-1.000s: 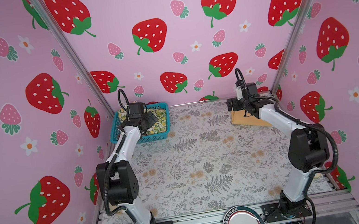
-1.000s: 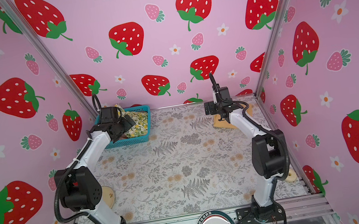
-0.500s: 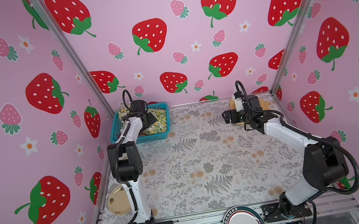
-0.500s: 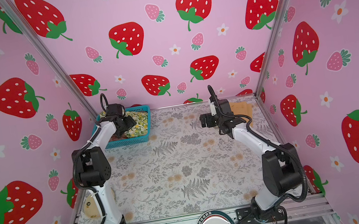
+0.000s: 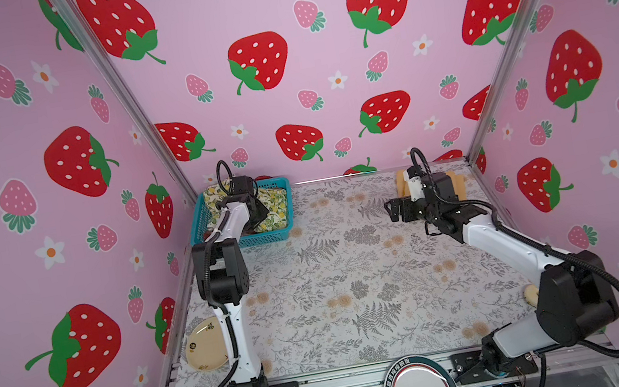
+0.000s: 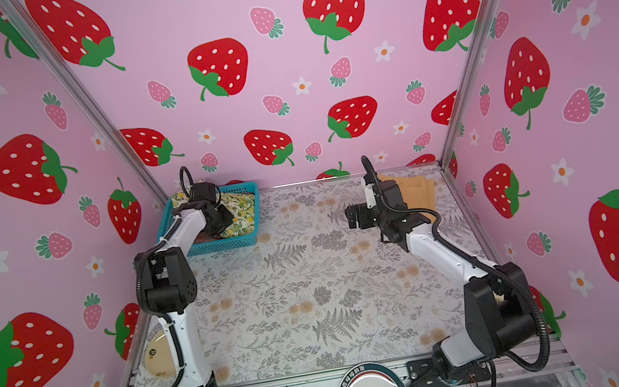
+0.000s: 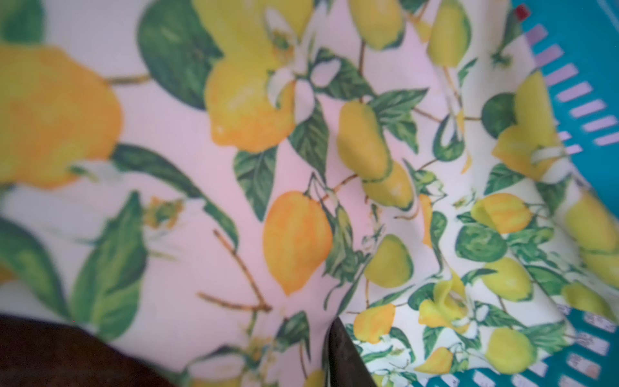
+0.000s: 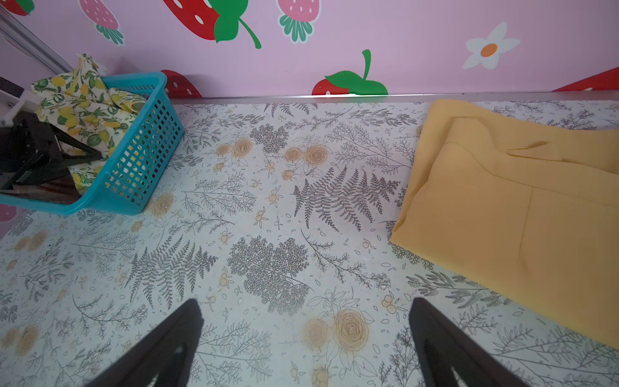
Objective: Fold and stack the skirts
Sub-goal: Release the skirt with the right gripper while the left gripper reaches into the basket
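You have three skirts: one lemon-print skirt [image 5: 277,204], one mustard-yellow skirt [image 8: 519,217] and one red-brown skirt [image 6: 207,236], barely showing. You also have one teal basket [image 8: 144,157], one cream plate [image 5: 203,346] and two robot arms [image 5: 224,275] [image 5: 518,245].

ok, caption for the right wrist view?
Open right gripper over table, folded mustard skirt nearby, lemon skirt in teal basket.

The lemon-print skirt [image 7: 301,160] lies rumpled against the teal basket [image 7: 598,40] wall, an end effector fingertip [image 7: 345,360] touching it.

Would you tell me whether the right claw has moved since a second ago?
Yes. The right claw has drawn away from the folded mustard skirt, leftward and nearer the front in both top views.
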Motion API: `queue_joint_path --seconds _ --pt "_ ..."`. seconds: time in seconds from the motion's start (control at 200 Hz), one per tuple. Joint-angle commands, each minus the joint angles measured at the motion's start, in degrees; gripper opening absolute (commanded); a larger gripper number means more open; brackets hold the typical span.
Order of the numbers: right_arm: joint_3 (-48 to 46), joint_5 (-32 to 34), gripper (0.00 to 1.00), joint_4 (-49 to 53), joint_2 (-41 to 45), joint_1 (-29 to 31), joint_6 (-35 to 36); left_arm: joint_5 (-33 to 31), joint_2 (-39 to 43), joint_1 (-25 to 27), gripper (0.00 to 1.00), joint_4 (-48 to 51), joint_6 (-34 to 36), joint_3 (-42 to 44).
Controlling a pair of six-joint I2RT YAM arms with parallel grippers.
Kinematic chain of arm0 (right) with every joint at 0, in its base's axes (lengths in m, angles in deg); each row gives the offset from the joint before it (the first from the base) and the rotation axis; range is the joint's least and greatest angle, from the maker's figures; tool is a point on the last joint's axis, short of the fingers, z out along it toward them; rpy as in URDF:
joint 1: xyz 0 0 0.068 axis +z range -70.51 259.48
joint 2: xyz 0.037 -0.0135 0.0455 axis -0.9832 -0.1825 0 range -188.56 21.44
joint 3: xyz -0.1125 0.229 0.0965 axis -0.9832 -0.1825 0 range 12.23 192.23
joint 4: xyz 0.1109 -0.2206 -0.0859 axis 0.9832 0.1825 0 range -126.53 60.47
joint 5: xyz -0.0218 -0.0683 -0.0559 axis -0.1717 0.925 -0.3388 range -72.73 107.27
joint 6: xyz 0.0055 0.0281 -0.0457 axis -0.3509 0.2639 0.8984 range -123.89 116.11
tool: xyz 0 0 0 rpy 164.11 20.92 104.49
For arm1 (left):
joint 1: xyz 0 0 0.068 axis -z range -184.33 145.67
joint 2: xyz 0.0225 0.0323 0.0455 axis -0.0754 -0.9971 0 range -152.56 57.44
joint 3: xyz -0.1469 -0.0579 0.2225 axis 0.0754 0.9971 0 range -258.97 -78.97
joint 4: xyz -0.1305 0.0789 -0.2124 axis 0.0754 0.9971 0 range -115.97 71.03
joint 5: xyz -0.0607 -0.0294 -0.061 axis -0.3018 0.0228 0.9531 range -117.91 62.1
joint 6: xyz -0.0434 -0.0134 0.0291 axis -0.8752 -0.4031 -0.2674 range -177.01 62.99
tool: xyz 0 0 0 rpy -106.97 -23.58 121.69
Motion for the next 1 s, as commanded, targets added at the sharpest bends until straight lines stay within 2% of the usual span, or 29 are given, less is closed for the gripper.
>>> queue_joint_path --seconds 0.0,0.025,0.04,0.05,0.475,0.52,0.655,0.826,0.996 --pt "-1.8 -0.4 0.99 -1.3 1.6 0.5 -1.4 2.0 1.3 0.0 0.12 -1.1 -0.8 -1.0" --pt "-2.0 -0.5 1.00 -1.4 1.6 0.5 -1.5 2.4 1.7 0.0 0.10 -1.5 -0.8 -0.7" --pt "-2.0 -0.6 1.00 -1.3 1.6 0.4 -1.5 2.5 1.9 0.0 0.02 -1.6 -0.9 -0.6" --pt "-2.1 -0.6 1.00 -1.3 1.6 0.5 -1.5 2.6 2.1 0.0 0.00 -1.5 -0.9 -0.6" --pt "-3.8 0.0 1.00 -2.3 2.5 0.9 -1.2 9.6 17.1 0.0 0.00 -7.7 -3.0 7.8" --pt "-3.9 0.3 1.00 -2.3 2.6 0.9 -1.2 12.7 19.3 0.1 0.00 -8.9 -3.9 9.4" --pt "-3.5 1.2 1.00 -2.1 3.0 0.9 -0.9 16.4 27.0 0.9 0.00 -11.8 -5.7 14.9" --pt "-2.9 2.6 1.00 -2.2 3.7 0.9 -0.9 18.6 36.7 4.6 0.00 -12.1 -5.3 19.5" --pt "-4.4 3.7 1.00 -2.8 5.6 0.9 -2.2 18.4 43.3 12.4 0.00 -12.3 -4.4 24.4"
